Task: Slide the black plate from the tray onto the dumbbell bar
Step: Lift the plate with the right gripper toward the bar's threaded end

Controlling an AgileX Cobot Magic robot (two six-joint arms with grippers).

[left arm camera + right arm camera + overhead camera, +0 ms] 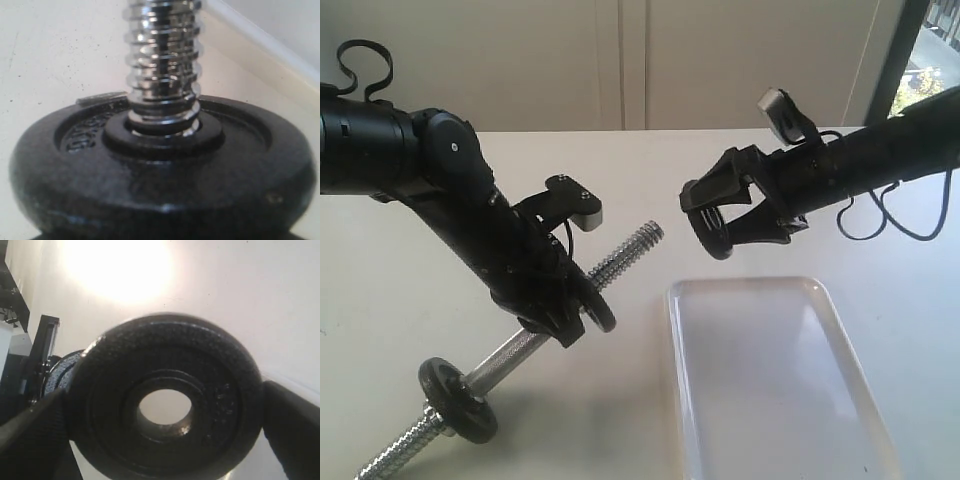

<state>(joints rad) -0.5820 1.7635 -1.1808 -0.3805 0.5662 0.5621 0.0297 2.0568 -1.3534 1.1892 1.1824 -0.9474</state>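
The black plate (220,385) is dull black and grainy. The dumbbell bar (626,254) gleams chrome with ridged threading. The tray (770,385) is glossy white.

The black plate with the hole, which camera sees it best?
The right wrist view: the black plate fills it face-on, hole and all. The exterior view shows it small and sideways in the right gripper. The left wrist view shows only another disc on the dumbbell bar.
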